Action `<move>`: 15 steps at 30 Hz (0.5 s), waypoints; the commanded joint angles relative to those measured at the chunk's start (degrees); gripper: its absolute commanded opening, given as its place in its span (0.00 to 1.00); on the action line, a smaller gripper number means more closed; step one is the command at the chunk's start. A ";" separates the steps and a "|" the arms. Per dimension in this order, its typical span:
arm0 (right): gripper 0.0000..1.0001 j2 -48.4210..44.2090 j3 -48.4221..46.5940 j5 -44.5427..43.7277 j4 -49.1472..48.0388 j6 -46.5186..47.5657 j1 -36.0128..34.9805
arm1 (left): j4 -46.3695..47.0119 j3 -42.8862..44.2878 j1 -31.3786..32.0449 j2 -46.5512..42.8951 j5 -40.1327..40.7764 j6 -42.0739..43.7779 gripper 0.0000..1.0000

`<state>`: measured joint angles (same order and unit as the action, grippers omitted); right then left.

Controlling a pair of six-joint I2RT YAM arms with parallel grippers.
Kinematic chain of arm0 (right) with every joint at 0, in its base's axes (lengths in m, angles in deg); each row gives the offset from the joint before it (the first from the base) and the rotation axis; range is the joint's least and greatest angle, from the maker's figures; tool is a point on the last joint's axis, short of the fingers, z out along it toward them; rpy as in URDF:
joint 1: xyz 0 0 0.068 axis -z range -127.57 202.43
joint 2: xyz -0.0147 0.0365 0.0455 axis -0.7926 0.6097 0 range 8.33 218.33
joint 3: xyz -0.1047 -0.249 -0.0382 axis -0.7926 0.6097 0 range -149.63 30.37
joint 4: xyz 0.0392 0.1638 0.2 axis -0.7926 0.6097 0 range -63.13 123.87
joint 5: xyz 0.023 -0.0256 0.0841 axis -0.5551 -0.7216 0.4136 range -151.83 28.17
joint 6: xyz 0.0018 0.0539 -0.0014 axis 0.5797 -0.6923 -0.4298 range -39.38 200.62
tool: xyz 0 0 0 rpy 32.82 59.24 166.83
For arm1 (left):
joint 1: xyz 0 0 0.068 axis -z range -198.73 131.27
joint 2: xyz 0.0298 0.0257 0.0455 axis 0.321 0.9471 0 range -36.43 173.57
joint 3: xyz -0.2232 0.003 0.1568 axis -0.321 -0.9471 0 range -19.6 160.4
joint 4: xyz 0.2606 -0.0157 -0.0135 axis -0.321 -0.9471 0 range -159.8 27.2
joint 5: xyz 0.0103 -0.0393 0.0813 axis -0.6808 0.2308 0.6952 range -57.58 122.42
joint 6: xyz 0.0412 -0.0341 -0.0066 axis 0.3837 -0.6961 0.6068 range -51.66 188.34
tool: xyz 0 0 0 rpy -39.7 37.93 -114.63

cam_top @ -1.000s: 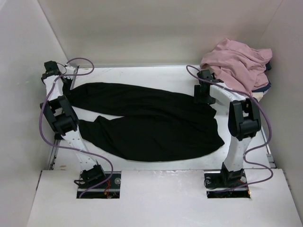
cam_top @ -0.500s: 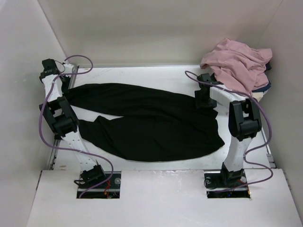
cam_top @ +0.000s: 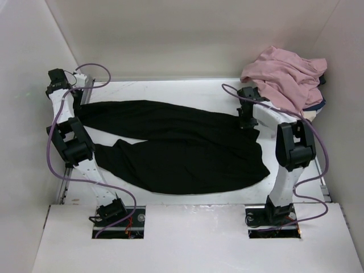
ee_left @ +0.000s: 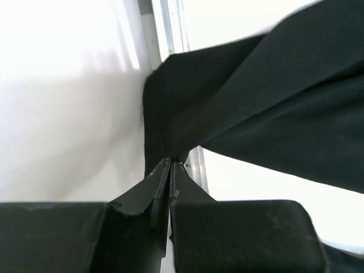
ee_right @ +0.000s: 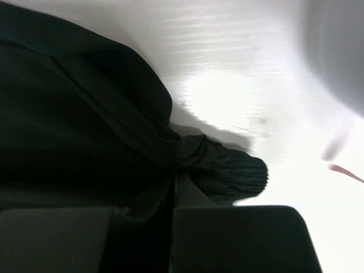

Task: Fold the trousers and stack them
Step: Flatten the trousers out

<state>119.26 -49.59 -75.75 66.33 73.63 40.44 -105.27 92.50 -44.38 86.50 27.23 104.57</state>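
Observation:
The black trousers [cam_top: 170, 148] lie spread across the white table, waist to the right and legs to the left. My left gripper [cam_top: 77, 106] at the far left is shut on the end of the far leg, and in the left wrist view the cloth [ee_left: 273, 102] runs up from my pinched left gripper [ee_left: 170, 161]. My right gripper [cam_top: 245, 120] is down at the far right corner of the waist. In the right wrist view my right gripper [ee_right: 175, 174] is shut on black cloth [ee_right: 74, 114] beside the ribbed waistband [ee_right: 239, 170].
A dusty-pink garment [cam_top: 284, 77] is heaped at the back right over navy and cream cloth [cam_top: 318, 105]. White walls close in the table on the left, back and right. A metal rail [ee_left: 170, 28] runs along the table's left edge.
My right gripper lowered onto the waist corner and closed on it. My left arm shifted slightly left and back, still holding the leg end.

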 commanded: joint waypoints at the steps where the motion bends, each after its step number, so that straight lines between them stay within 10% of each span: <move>1: 0.00 -7.65 -5.36 -7.34 -2.28 1.53 -0.01 | 3.54 1.02 -0.32 -6.91 -1.05 0.42 0.00; 7: 0.00 -17.40 -6.45 -15.08 -8.60 5.93 -0.97 | 4.95 5.06 0.03 -11.13 -2.01 3.41 0.00; 15: 0.00 -44.63 20.25 -17.92 -16.97 1.02 -1.59 | 3.46 -13.35 -6.38 -29.22 -9.74 13.58 0.01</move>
<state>80.03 -36.37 -90.78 52.10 77.13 38.45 -101.34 86.27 -47.68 65.78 21.22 111.63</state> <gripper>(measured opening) 0.009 0.011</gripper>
